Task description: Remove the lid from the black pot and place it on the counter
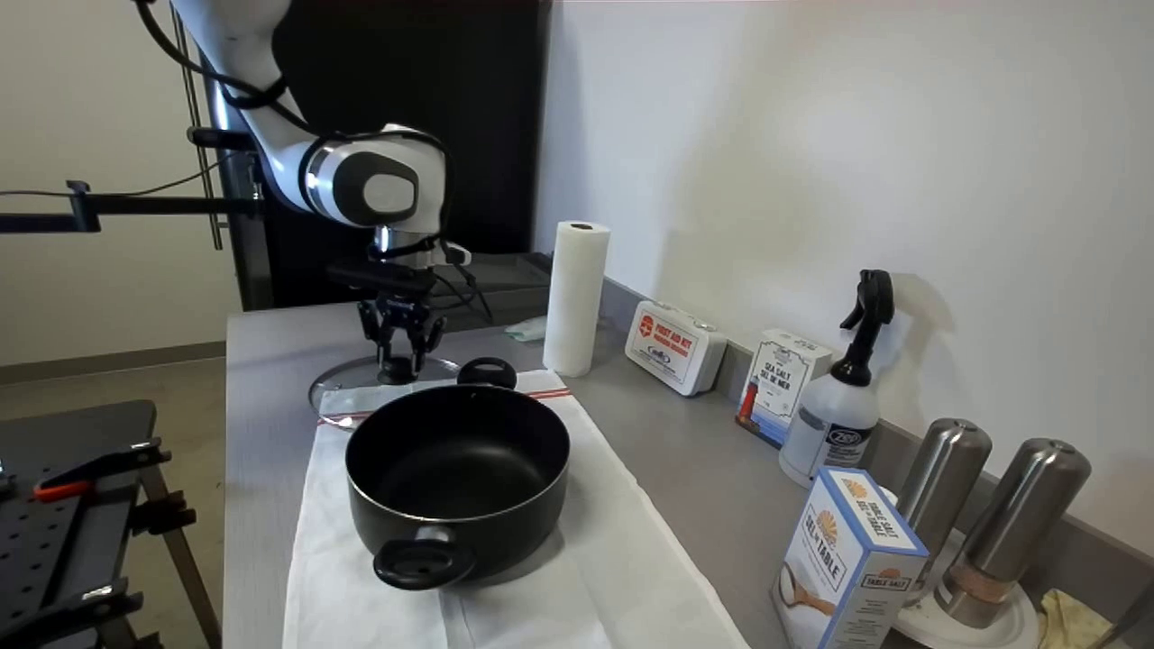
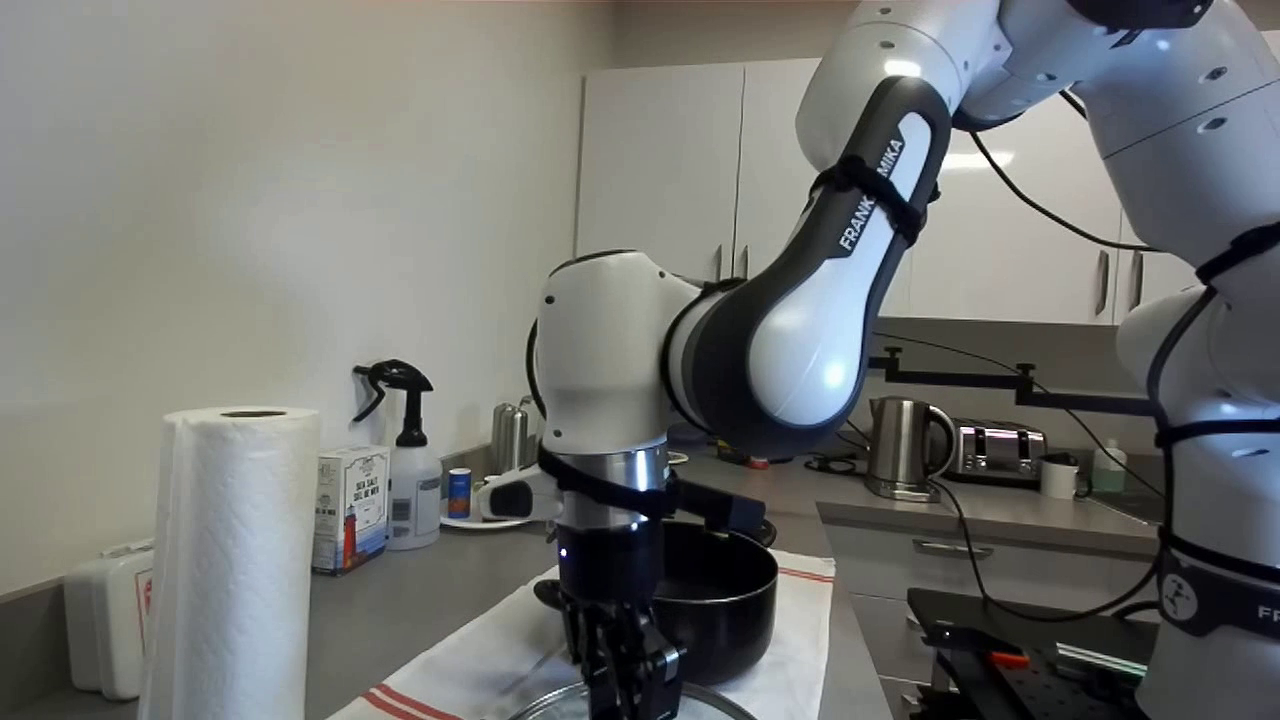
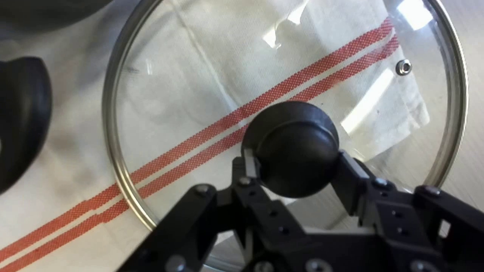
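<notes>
Glass lid [image 3: 264, 87] is spanning cloth [image 1: 586, 586] and bench [image 1: 685, 451] near the pot [image 1: 496, 527]; the claw [image 1: 400, 359] is clasping its knob [image 3: 298, 151], presumably for setting it down level.

Readable lettering: all caps, English plus French.
In an exterior view: first aid kit [image 1: 669, 347] "FIRST AID KIT" in red, red emblem [image 1: 646, 325] beside it, small print below unreadable. Sea salt box [image 1: 779, 386] "SEA SALT / SEL DE MER", legible in both exterior views. Spray bottle [image 1: 829, 424] "ZEP"; finer label print unreadable. Table salt box [image 1: 847, 563] "TABLE SALT / SEL DE TABLE" on front and top, "TABLE SALT" again on narrow side. In an exterior view: forearm link [image 2: 840, 285] "FRANK", then a black strap [image 2: 870, 195] across, then "MIKA". Black base band [image 2: 1220, 600]: round white emblem [image 2: 1180, 596], then "FR" cut by the frame edge.
</notes>
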Available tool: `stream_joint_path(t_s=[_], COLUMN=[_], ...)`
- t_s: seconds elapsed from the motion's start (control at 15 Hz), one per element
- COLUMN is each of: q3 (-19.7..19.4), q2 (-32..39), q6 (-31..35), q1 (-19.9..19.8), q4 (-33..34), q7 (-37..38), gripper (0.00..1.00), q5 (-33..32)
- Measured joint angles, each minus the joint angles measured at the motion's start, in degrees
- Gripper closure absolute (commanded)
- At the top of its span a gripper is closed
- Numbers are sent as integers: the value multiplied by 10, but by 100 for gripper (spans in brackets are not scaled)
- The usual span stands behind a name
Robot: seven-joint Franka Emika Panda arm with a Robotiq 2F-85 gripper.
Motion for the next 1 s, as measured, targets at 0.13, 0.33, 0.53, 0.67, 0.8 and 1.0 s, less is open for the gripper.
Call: stream_joint_path(t_s=[0.13, 0.33, 0.53, 0.67, 0.8, 1.0], q3=[0, 0, 0, 0, 1, 10], q2=[16, 28, 28, 28, 29, 29], q6=[19, 32, 33, 33, 33, 33], q1=[-7, -12, -13, -13, -13, -18], q4=[2, 5, 5, 5, 5, 5], q7=[-13, -22, -28, -31, -35, -46], gripper=[75, 75, 75, 24, 12, 0], q5=[0, 0, 0, 0, 0, 1])
